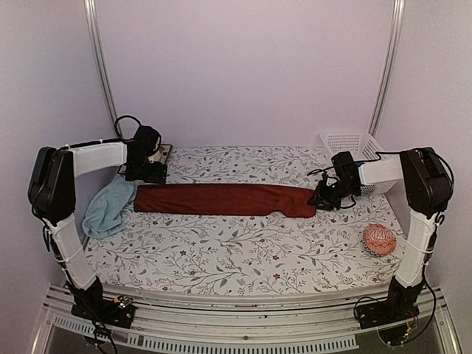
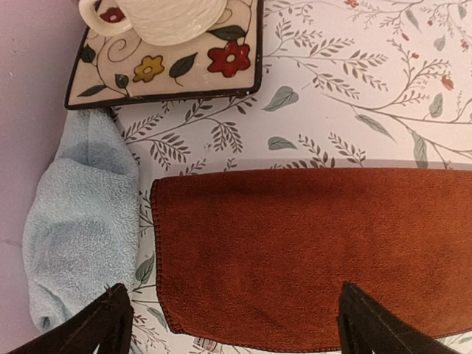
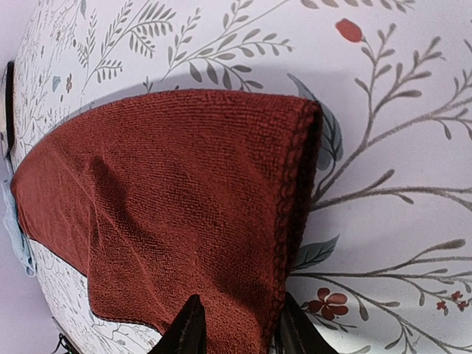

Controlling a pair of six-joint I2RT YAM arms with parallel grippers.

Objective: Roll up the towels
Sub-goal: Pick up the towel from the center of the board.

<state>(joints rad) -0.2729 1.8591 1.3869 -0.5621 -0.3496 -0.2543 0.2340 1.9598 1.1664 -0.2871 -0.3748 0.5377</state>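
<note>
Between the two tools, the red towel [image 1: 225, 200] lies folded into one long strip across the counter [image 1: 221, 254], a shape that suits rolling from one end. The right tool [image 3: 240, 299] pinches the end of the strip nearest it, with the hemmed edge caught between its fingers, probably to pull the strip out straight. The left tool [image 2: 232, 291] hangs over the opposite end with its fingers spread wide and nothing between them, seemingly placed to steady that end or keep the strip straight. Just outside the left tool lies a crumpled blue towel [image 1: 109, 208], so there are two towels, neither yet rolled. Beyond the left tool sits one square flowered plate [image 2: 162, 94] carrying one cream cup [image 2: 169, 18]. Behind the right tool stands one white basket [image 1: 352, 140], and nearer its arm's base lies one patterned ball [image 1: 379, 240].
</note>
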